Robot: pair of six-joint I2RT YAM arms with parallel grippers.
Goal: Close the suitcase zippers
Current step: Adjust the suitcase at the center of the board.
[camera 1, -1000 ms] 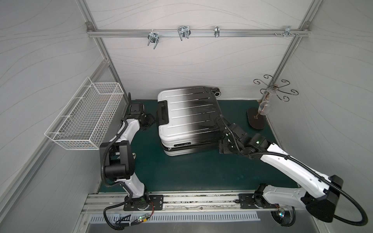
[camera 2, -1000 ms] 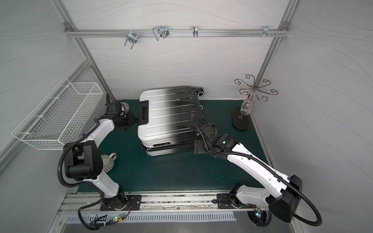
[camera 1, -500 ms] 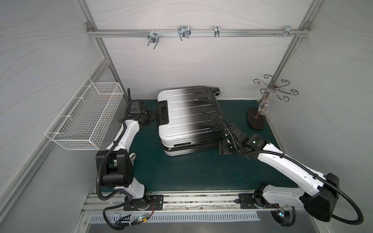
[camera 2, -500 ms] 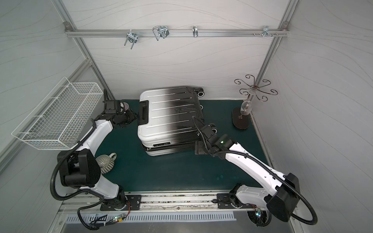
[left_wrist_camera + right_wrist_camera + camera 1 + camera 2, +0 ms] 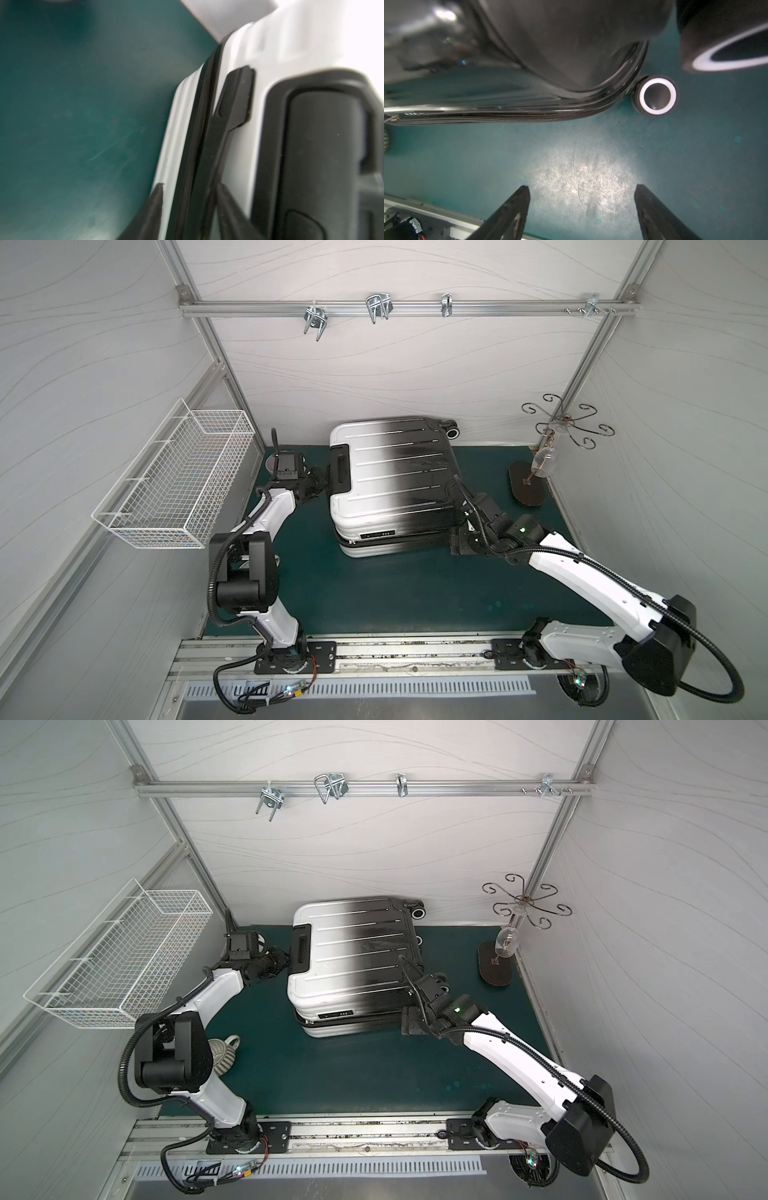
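At the mat's (image 5: 374, 593) twelve o'clock, the suitcase (image 5: 395, 481) is lying flat. I am holding the left gripper (image 5: 190, 199) astride the zippers (image 5: 199, 124) at its nine o'clock side, likely seeking a pull, pinch unclear. The right gripper (image 5: 582, 199) is hovering spread, empty, at four o'clock.

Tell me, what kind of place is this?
Probably a robot practice booth dressed up like a closet: a hook rail, a hanging wire basket, and two robot arms beside a suitcase.
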